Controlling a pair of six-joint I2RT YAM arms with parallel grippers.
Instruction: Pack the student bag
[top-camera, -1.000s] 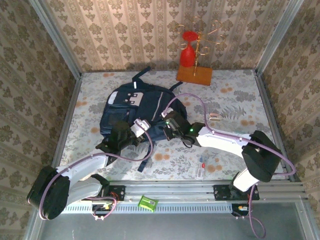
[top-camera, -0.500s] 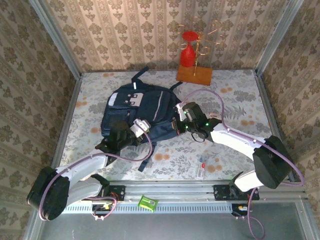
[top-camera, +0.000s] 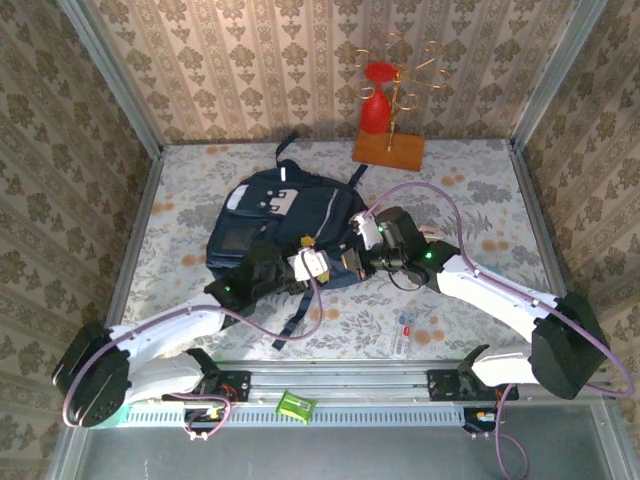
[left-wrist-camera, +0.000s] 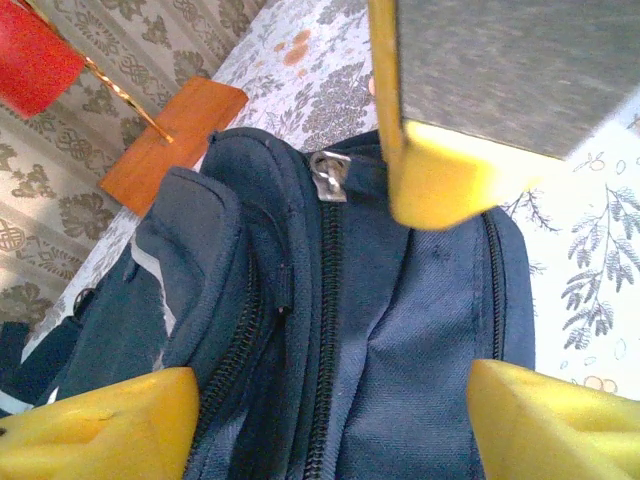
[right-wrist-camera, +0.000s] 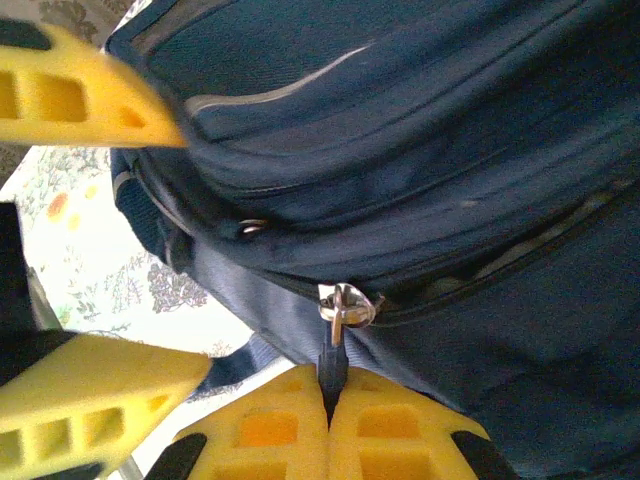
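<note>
Just let go of student bag (top-camera: 300, 205) with left gripper (left-wrist-camera: 325, 400), jaws now apart. Clamped on zip pull (right-wrist-camera: 331, 365) with right gripper (right-wrist-camera: 328, 405), dragged toward 3 o'clock; zipping probably underway.

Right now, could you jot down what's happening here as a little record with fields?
bag: student bag, lying on the flowery table
right fingers: shut on the zipper pull
left fingers: open, either side of the bag's end, holding nothing
background: wooden stand with a red ornament, at the far edge
</note>
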